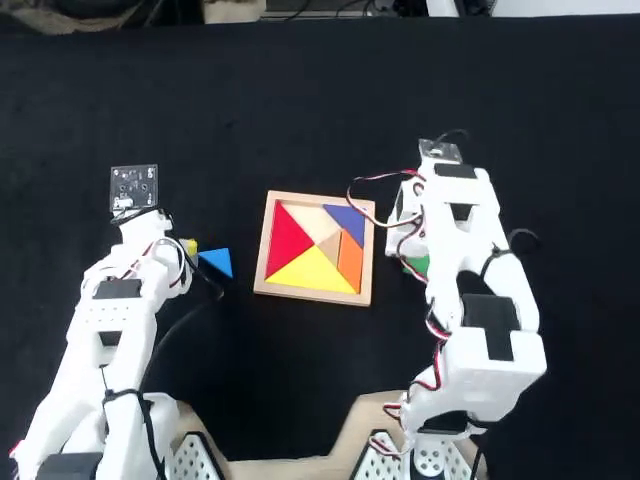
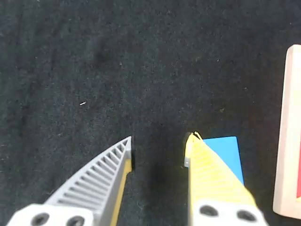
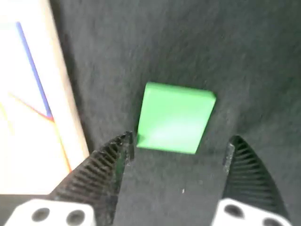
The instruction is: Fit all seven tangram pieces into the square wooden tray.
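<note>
Nearest us, at the bottom of the high view, the two white arms rise from their bases, and we follow each up to its tool. The left gripper hangs in the left middle of the frame, jaws apart with nothing between them. The blue triangle lies flat on the black cloth just outside its yellow finger, between that finger and the tray. The right gripper, right of centre, is also spread wide and holds nothing. The green square lies flat just ahead of its tips, close beside the tray's right rim. Farther in, at the centre, the square wooden tray holds five pieces as far as we can count: red, yellow, orange, blue and pale tan. We judge two left to fit. Beyond, at upper left, a small dark board shows at the left arm's far end; we cannot tell whether it rides on the arm. The risks, as we see them: if the left jaws shut where they are, they would meet on bare cloth, and the yellow finger might shove the triangle rather than grip it. On the right, one tip sits at the square's corner, so a squeeze could spin the piece or skid it away. The tip nearest the rim could also catch the wood and jog the seated pieces. Both pieces look thin, and we expect them to slip from a shallow pinch.
</note>
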Controlling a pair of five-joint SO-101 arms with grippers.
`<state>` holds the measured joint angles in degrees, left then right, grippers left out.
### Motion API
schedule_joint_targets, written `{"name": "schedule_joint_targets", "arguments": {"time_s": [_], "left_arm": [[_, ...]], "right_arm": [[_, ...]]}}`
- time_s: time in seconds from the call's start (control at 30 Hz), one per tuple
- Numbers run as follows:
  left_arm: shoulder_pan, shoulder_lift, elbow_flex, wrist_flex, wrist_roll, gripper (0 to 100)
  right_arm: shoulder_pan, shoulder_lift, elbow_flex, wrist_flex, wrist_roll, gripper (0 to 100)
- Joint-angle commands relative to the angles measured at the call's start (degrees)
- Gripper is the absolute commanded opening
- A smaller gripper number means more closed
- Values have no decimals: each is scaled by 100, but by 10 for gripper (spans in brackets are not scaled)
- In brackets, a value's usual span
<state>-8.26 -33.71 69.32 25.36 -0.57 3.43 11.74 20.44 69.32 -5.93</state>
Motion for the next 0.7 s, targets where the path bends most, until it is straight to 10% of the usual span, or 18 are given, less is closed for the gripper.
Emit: {"name": "schedule_joint_targets", "arguments": {"time_s": [0.0,0.33,0.67], "left_arm": [[92,-18,-295,-114,18,191],[101,-18,-277,-123,18,188],[110,0,-277,-185,18,188]], "right_arm": [[105,4,-365,-308,-70,315],[105,787,-848,-440,-44,306],[88,1411,-1393,-97,18,61]]}}
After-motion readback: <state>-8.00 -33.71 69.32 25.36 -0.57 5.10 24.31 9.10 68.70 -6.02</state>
